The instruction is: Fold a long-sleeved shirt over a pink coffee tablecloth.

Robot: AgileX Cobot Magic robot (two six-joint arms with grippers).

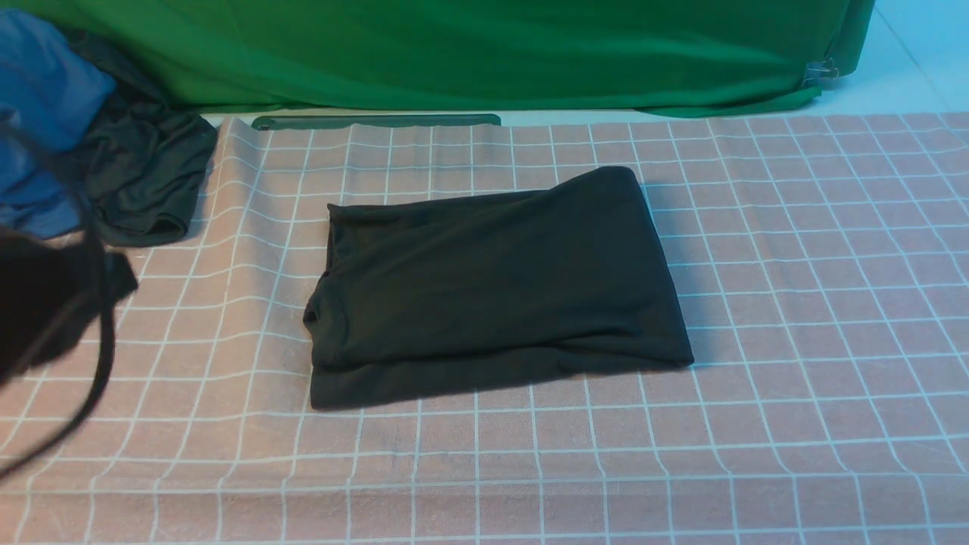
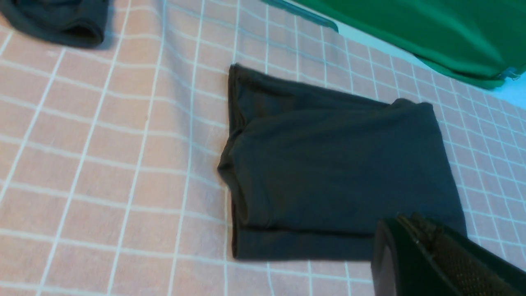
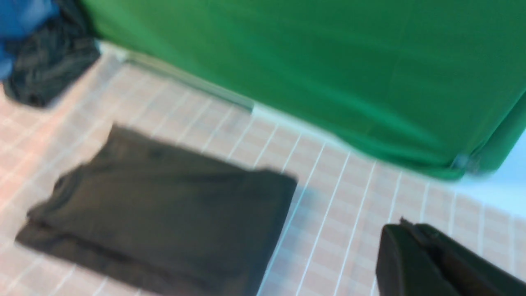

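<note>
The black long-sleeved shirt (image 1: pixel 496 284) lies folded into a compact rectangle in the middle of the pink gridded tablecloth (image 1: pixel 795 303); its chest print is hidden. The left wrist view shows the shirt (image 2: pixel 328 172) just beyond my left gripper (image 2: pixel 411 220), whose jaws are pressed together with nothing between them. In the blurred right wrist view the shirt (image 3: pixel 164 213) lies apart from my right gripper (image 3: pixel 404 226), also shut and empty, above bare cloth (image 3: pixel 341 213). A dark blurred part of the left arm (image 1: pixel 45 310) shows at the front view's left edge; the right arm is out of that view.
A dark grey-green garment (image 1: pixel 147 178) and a blue garment (image 1: pixel 42 98) lie heaped at the far left. A green cloth (image 1: pixel 484 53) hangs along the back, with a green bar (image 1: pixel 375 121) at the tablecloth's far edge. A black cable (image 1: pixel 102 356) hangs at left.
</note>
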